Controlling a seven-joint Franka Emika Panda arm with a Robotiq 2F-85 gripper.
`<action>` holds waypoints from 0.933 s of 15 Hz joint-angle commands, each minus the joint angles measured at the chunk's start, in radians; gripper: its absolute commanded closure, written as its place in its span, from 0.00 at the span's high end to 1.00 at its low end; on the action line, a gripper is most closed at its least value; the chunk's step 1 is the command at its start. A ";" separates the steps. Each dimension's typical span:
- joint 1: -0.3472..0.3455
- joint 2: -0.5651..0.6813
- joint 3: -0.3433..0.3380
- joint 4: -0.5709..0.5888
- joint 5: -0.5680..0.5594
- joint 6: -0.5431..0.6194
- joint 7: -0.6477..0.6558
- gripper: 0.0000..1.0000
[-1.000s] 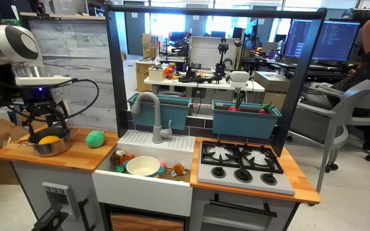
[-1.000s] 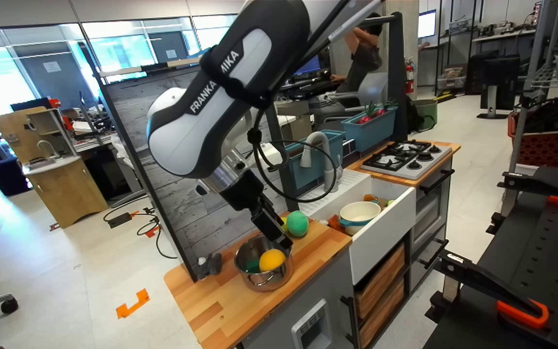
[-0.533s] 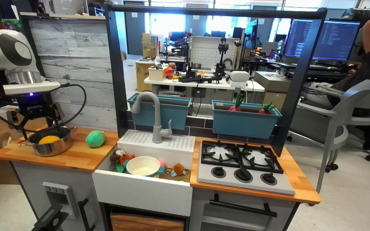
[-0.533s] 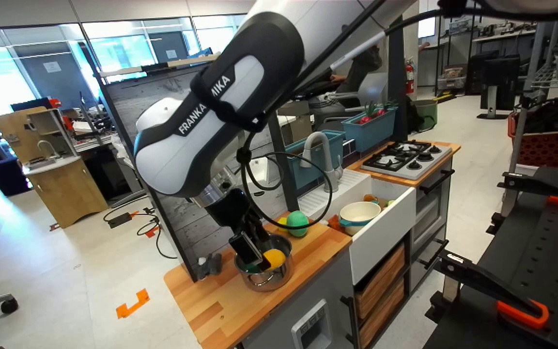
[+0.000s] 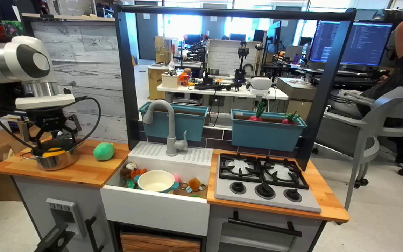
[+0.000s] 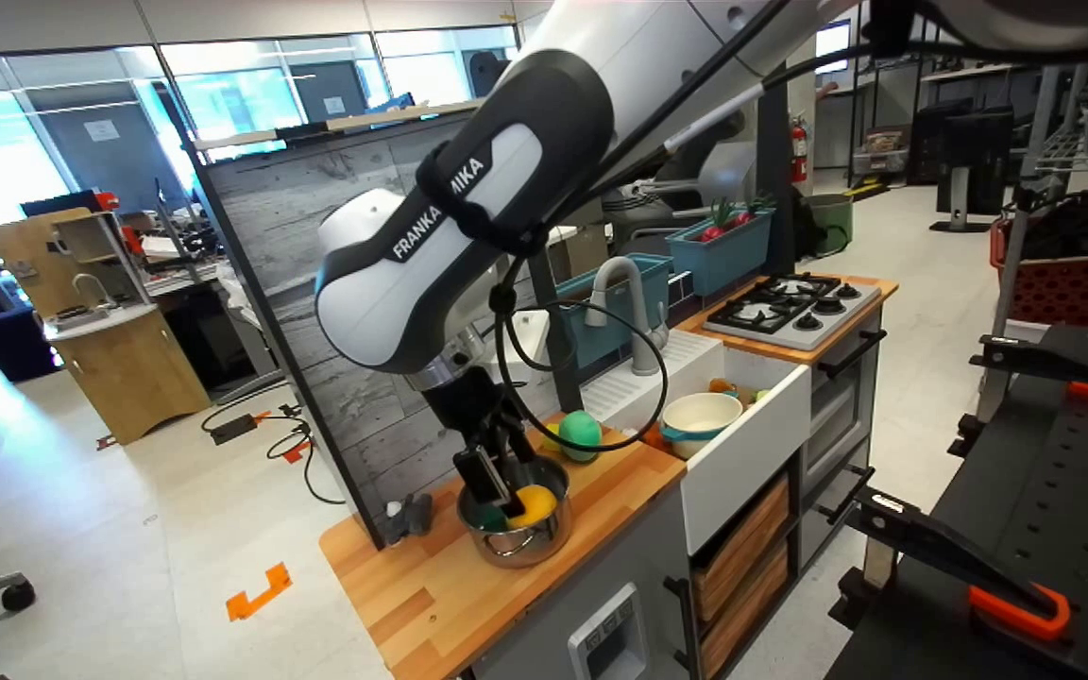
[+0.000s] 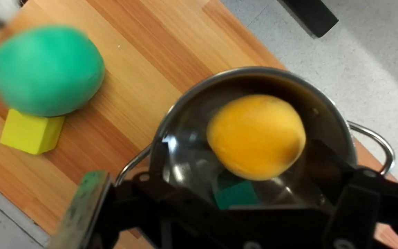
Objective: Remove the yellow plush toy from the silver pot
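The yellow plush toy (image 7: 256, 136) lies inside the silver pot (image 7: 254, 80) and has a dark patch on one side. The toy shows in both exterior views (image 5: 53, 152) (image 6: 532, 507). The pot stands on the wooden counter in both exterior views (image 5: 56, 162) (image 6: 518, 550). My gripper (image 7: 242, 152) points down over the pot with its jaws wide apart, one finger on each side of the toy. In both exterior views my gripper (image 5: 55, 144) (image 6: 518, 484) reaches down into the pot's mouth. I cannot tell whether the fingers touch the toy.
A green block (image 7: 237, 195) also lies in the pot. A green ball (image 7: 47, 71) and a yellow block (image 7: 29, 133) sit on the counter beside it. A grey plush (image 6: 409, 518) lies by the panel wall. The sink holds a white bowl (image 5: 156, 181) and several toys.
My gripper has come down lower over the pot. It swung to the left, then back to the right, in an exterior view. The toy and the pot have not visibly moved.
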 commanded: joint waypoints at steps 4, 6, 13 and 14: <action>-0.028 0.042 0.001 0.053 0.012 0.032 0.036 1.00; -0.032 0.040 0.002 0.050 0.011 0.018 0.038 1.00; -0.046 0.043 0.004 0.050 0.011 0.000 0.028 0.34; -0.048 0.042 0.005 0.048 0.012 0.001 0.028 0.28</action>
